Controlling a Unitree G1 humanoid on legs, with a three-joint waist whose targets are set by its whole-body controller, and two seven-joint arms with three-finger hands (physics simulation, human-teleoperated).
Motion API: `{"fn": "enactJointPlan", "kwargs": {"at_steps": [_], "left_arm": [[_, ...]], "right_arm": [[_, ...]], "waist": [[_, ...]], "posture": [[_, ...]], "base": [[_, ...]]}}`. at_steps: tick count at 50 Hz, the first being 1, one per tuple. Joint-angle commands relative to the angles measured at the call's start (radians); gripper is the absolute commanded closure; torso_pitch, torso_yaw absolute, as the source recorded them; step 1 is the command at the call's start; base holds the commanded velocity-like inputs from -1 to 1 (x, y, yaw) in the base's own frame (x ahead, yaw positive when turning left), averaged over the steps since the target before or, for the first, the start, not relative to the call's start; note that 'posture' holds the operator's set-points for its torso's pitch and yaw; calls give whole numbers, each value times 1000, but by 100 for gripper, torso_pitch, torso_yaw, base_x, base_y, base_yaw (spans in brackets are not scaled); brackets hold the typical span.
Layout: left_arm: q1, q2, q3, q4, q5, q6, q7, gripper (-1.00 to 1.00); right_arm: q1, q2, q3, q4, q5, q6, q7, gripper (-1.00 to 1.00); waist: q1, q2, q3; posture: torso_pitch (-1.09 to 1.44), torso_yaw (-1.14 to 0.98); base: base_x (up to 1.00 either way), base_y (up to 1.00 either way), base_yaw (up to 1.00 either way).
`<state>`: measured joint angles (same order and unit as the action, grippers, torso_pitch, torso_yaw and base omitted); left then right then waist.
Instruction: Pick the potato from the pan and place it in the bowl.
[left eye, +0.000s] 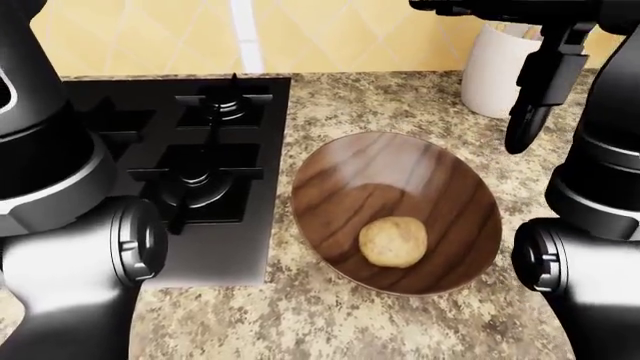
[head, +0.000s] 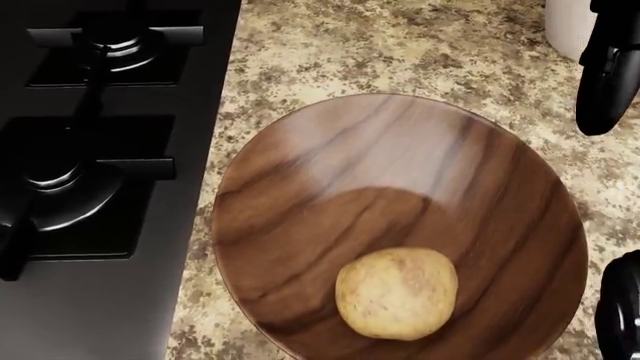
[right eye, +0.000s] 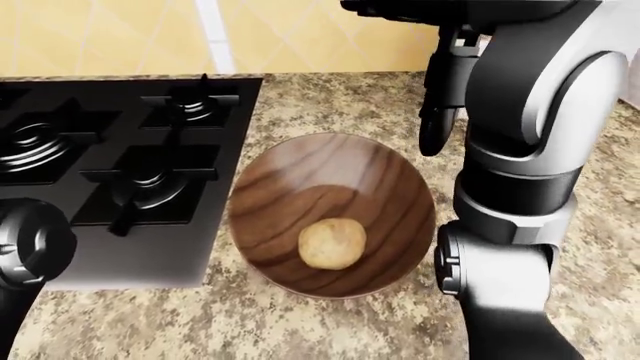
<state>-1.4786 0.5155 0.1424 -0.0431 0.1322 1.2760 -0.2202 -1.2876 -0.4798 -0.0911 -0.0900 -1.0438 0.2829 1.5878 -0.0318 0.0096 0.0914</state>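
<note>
On the speckled granite counter, viewed left to right: a black gas stove with raised burner grates fills the left of the head view, its edge just beside the wooden bowl. The bowl is round, shallow and dark brown with streaked grain and a pale sheen on its upper inner wall. The potato, pale tan, rounded and faintly mottled, lies inside the bowl, resting on the inner surface low in the head view and slightly right of the bowl's middle; nothing touches it. Right of the bowl, the right hand hangs above the counter near the bowl's upper right rim, apart from both bowl and potato. Its dark fingers point downward from a raised, bent arm; they hold nothing, but how far they are spread cannot be told. A white cylindrical container stands at the counter's far right, partly behind that hand. The left arm's forearm fills the left edge of the left-eye view; its hand is out of sight.
</note>
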Motion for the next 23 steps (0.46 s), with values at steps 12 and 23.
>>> {"fn": "enactJointPlan", "kwargs": {"at_steps": [12,23], "left_arm": [[21,13,26,0,-10,-74,17,-100],[44,-16,9,-6,-17,-84,38,-100]], "right_arm": [[-35,-38,-36,122,38,0,-167,-100],[-76,-74,-42,295,88,44,-339,-100]], "waist": [[5,0,-31],[11,-6,-38]], "posture": [[0,0],[0,0]], "base": [[0,0,0],[0,0,0]]}}
